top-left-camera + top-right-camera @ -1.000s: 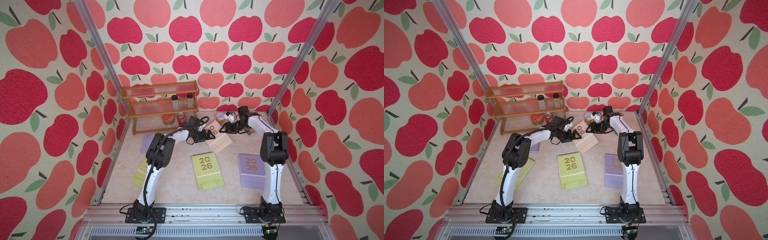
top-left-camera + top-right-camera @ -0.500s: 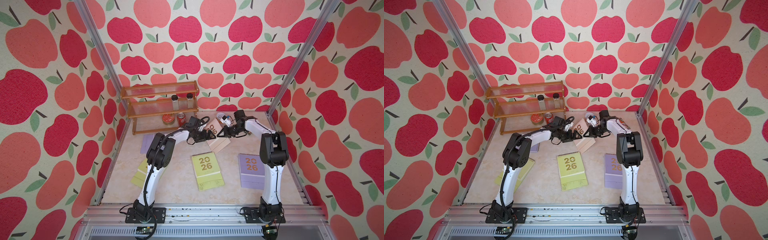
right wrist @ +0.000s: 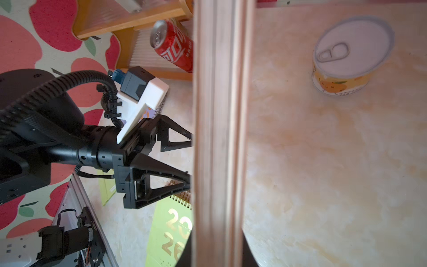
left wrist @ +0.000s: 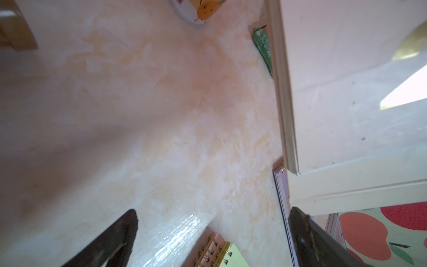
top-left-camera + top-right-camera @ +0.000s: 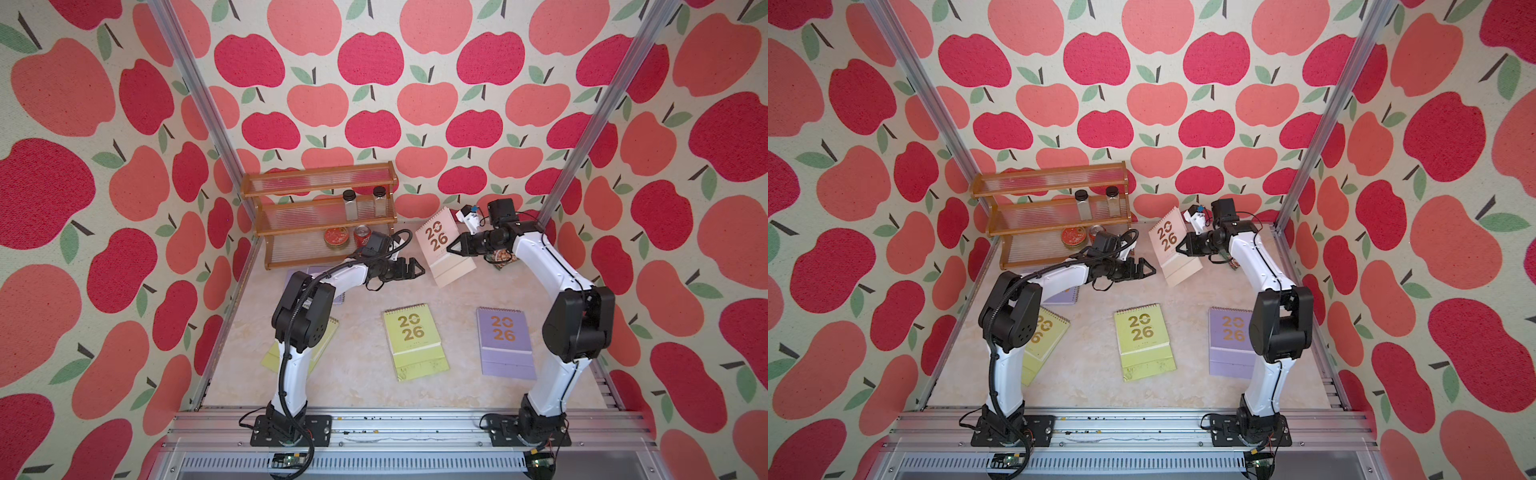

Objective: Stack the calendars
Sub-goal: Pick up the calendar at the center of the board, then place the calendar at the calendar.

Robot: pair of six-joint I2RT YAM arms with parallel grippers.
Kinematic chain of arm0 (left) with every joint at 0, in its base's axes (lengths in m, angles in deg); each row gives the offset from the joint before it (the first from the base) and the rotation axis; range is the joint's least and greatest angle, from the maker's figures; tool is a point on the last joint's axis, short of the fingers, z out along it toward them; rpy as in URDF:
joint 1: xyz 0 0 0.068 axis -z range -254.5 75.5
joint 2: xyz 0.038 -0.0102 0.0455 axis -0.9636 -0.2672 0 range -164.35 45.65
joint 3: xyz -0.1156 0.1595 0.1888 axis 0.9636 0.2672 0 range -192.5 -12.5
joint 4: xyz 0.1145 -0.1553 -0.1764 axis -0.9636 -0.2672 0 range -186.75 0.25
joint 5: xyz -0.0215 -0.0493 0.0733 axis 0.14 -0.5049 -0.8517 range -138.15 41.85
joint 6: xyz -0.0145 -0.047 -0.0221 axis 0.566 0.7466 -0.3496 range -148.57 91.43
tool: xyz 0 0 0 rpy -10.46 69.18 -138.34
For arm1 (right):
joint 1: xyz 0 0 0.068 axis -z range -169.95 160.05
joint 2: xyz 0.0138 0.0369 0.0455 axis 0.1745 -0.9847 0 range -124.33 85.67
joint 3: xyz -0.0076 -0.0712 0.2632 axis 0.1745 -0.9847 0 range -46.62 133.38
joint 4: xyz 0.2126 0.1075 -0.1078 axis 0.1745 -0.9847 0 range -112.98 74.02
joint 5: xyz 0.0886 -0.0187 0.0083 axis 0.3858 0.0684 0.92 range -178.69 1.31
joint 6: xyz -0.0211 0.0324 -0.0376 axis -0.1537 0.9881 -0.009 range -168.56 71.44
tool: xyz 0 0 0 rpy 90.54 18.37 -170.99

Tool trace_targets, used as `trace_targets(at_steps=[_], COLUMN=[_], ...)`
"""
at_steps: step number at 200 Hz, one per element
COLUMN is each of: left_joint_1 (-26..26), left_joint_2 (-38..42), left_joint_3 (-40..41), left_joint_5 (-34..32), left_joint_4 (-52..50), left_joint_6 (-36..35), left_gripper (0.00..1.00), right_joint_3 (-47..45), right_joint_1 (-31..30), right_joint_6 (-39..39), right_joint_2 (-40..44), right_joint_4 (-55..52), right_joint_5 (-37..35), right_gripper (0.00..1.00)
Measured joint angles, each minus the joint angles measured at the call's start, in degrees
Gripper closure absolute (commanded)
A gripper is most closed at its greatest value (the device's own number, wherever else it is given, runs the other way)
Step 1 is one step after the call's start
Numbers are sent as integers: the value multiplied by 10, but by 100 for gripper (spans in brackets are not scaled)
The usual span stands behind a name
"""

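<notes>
A pale pink calendar point(image 5: 436, 239) point(image 5: 1166, 241) is held tilted at the back, its top edge raised and its lower part off the table too. My right gripper point(image 5: 452, 249) point(image 5: 1180, 248) point(image 3: 217, 250) is shut on its side edge point(image 3: 219, 115). My left gripper point(image 5: 417, 267) point(image 5: 1149, 271) point(image 4: 212, 211) hangs open just left of it, holding nothing; the pink calendar point(image 4: 346, 92) lies past one fingertip point(image 4: 300, 222). A yellow-green calendar point(image 5: 413, 338) point(image 5: 1142, 336) and a lilac one point(image 5: 505, 340) point(image 5: 1227, 336) lie flat in front. Another yellow-green calendar point(image 5: 1046, 340) and another lilac calendar point(image 5: 1064, 296) lie partly hidden under the left arm.
A wooden rack point(image 5: 320, 212) at the back left holds two jars, a red can point(image 5: 361, 235) point(image 3: 175, 46) and a flat red tin point(image 5: 336, 237). A ring-pull tin point(image 3: 346, 57) and a green snack packet point(image 5: 500, 258) point(image 4: 263, 46) lie behind the pink calendar.
My right gripper shut on the edge of the pink calendar and lifted it. The left gripper stayed open and rose a little.
</notes>
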Motion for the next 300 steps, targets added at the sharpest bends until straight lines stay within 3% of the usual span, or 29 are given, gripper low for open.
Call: trace_targets(at_steps=[50, 85, 127, 188, 300], left_joint_1=[-34, -48, -56, -60, -61], left_joint_2=[154, 235, 304, 339, 344], left_joint_3=[66, 125, 146, 171, 176], left_joint_5=[-35, -76, -108, -127, -127], left_joint_4=[24, 17, -1, -17, -23], left_joint_6=[-22, -41, -60, -65, -65], left_gripper=[0, 0, 0, 1, 1], right_joint_3=[-193, -353, -453, -534, -609], right_joint_1=[-33, -90, -148, -187, -203], right_joint_6=[72, 184, 301, 399, 452], right_joint_2=[104, 150, 196, 203, 221], right_joint_4=[75, 175, 310, 437, 510], right_joint_5=[83, 117, 131, 130, 102], right_gripper=[100, 100, 100, 100, 100])
